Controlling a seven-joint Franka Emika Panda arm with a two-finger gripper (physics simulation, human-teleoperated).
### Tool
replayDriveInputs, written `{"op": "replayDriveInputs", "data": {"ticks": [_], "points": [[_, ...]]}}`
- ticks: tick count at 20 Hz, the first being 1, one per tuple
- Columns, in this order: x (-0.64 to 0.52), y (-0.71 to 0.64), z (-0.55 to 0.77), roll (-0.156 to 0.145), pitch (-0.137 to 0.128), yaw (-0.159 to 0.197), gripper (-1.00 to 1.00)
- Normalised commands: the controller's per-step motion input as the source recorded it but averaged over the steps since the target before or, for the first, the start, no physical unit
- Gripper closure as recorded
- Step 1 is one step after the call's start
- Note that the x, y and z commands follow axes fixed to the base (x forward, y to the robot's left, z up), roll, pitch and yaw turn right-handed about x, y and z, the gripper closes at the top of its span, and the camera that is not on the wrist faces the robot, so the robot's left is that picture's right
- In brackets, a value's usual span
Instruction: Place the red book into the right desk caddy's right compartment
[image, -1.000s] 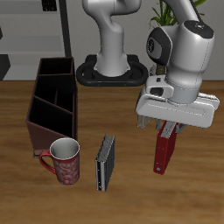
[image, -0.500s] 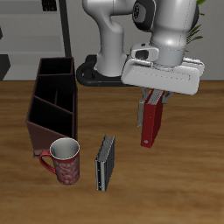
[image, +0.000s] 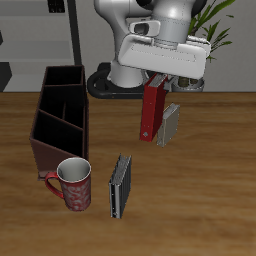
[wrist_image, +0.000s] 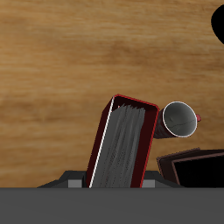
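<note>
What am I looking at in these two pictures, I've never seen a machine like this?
It is a simulated robot arm at a wooden table. One picture looks at it from the front and above; the other looks out from its wrist. Its gripper has two fingers shut on a red book, held in the air. On the table are a long maroon desk caddy with compartments, a red mug, a dark grey-black book and a small grey book.

Red book (image: 151, 110) dark red, pages pale grey; caddy (image: 60, 115) maroon-brown; mug (image: 74, 184) red-patterned; table (image: 215, 190) wood-grain brown
</note>
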Motion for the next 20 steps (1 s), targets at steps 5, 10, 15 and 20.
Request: {"op": "replayDriveInputs", "data": {"ticks": [5, 10, 15, 20], "points": [[-0.35, -0.53, 0.16, -0.025, -0.007, -0.001, 1.0], [-0.41, -0.54, 0.12, -0.032, -0.012, -0.007, 1.0], [-0.29, -0.43, 0.18, -0.041, -0.037, 0.023, 1.0], [-0.32, -0.61, 0.22, -0.077, -0.016, -0.011, 1.0]]}}
